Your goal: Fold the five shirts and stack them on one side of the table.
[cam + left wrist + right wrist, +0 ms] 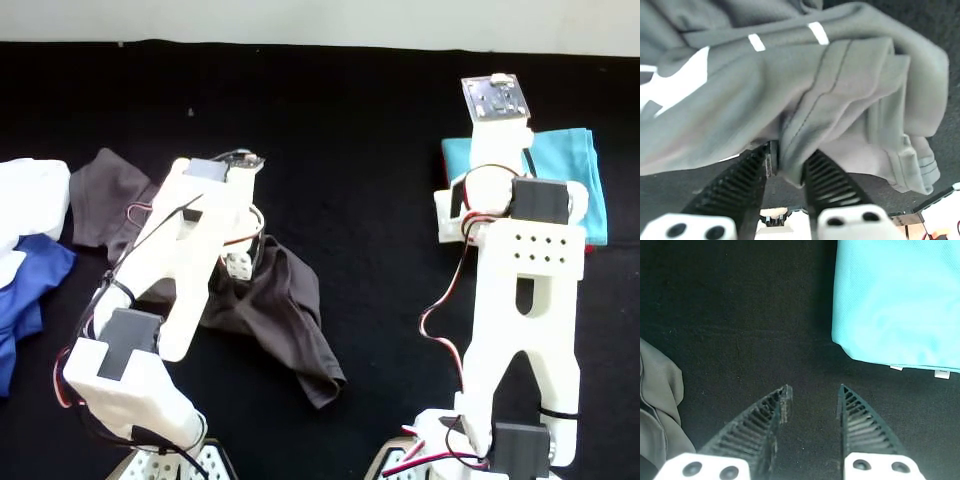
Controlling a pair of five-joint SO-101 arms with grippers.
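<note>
A dark grey shirt (280, 310) lies crumpled under my left gripper (240, 265) at the table's middle left. In the left wrist view the gripper (788, 167) is part open around a fold of the grey shirt (805, 95), which has white marks. A folded turquoise shirt (575, 180) lies at the far right, partly under the right arm. My right gripper (812, 395) hovers open over bare black cloth, a little short of the turquoise shirt (895, 305). A white shirt (30, 200) and a blue shirt (25, 290) lie heaped at the left edge.
The black table cloth (370, 130) runs bare across the far middle. A grey shirt edge (657, 410) shows beside the right gripper. Both arm bases (470, 450) stand at the near edge.
</note>
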